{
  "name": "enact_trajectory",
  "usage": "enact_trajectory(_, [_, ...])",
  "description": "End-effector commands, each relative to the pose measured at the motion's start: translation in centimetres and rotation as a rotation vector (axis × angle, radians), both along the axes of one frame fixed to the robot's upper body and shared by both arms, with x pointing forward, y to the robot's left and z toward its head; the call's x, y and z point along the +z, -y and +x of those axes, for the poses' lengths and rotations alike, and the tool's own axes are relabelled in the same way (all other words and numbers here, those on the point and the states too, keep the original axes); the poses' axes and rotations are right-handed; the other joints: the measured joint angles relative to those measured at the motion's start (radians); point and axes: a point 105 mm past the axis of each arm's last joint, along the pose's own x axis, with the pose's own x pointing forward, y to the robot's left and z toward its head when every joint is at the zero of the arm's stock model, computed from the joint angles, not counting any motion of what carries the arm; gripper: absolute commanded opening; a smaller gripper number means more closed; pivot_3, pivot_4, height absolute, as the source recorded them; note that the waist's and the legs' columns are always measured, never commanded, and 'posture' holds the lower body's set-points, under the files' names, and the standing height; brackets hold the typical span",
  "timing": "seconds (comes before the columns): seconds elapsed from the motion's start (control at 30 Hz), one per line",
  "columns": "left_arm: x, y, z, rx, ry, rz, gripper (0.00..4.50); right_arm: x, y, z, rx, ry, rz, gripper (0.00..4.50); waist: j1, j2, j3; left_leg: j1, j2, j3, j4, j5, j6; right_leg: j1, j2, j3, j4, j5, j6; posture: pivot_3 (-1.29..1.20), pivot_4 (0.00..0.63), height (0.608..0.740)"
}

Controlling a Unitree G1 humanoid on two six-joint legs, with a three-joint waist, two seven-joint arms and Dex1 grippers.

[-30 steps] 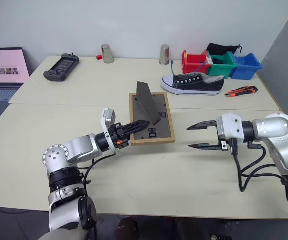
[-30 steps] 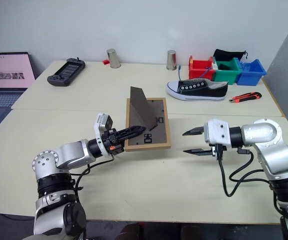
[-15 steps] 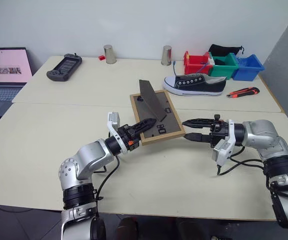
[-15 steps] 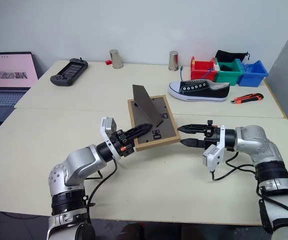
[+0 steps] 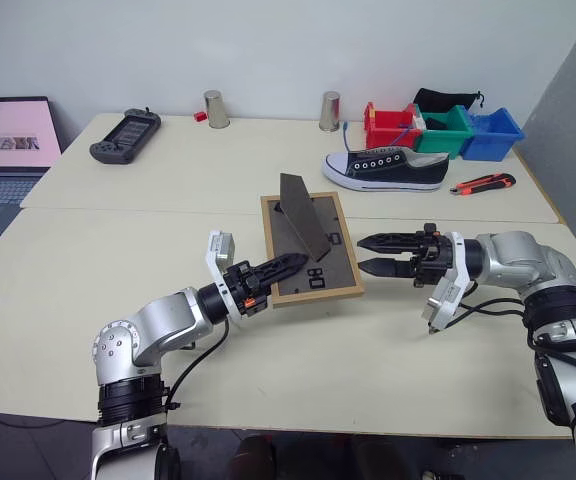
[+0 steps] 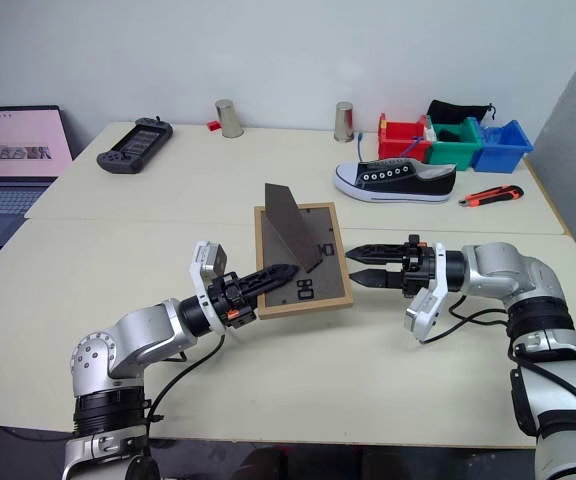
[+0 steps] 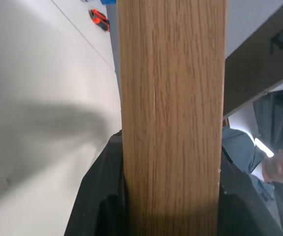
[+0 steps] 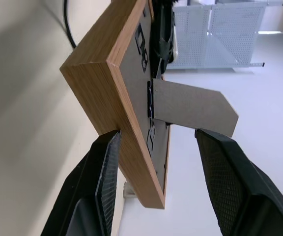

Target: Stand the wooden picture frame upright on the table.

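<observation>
Cream desk (image 5: 88, 330) stretches wide under my arms, pushed against a white wall, with a shoe, coloured bins and a laptop along its far and side edges. Near the middle sits the wooden picture frame (image 5: 308, 250), back side up, tilted with its stand folded out and poking upward. I judge it light and stiff, smooth on its wooden edges (so a pinch could slip), and best held across the rim, not by the thin stand. My left gripper (image 5: 273, 268) has its fingers closed on the frame's near-left rim, gripping the wood. My right gripper (image 6: 373, 265) holds its fingers partly apart, just short of the frame's right edge without clamping it yet.
</observation>
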Motion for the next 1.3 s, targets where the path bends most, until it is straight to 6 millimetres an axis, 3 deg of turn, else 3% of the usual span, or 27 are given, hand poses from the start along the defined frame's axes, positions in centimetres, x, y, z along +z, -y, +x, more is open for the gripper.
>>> enact_trajectory(0.03, [1.2, 2.0, -1.1, -0.133, 0.056, -0.029, 1.35, 1.0, -1.6, -0.9, 0.103, 0.071, 0.002, 2.53, 0.000, 0.000, 0.000, 0.000, 0.000, 0.000, 0.000, 0.000, 0.000, 0.000, 0.000, 0.000, 0.000, 0.000, 0.000, 0.00, 0.150, 0.740])
enact_trajectory(1.13, [0.7, 2.3, -1.7, -0.157, 0.054, -0.006, 1.35, -2.9, 0.5, -0.1, 0.047, 0.025, -0.132, 2.53, -0.004, 0.000, 0.000, 0.002, 0.000, 0.000, 0.000, 0.000, 0.000, 0.001, 0.000, 0.001, 0.001, 0.000, 0.000, 0.00, 0.150, 0.740])
enact_trajectory(1.3, [0.6, 2.2, -1.8, -0.156, 0.053, -0.003, 1.35, -1.7, 0.3, 0.0, 0.061, 0.057, -0.075, 2.53, -0.003, 0.000, 0.000, 0.002, 0.000, 0.001, 0.000, 0.000, 0.000, 0.001, 0.000, 0.001, 0.001, 0.000, 0.000, 0.00, 0.150, 0.740])
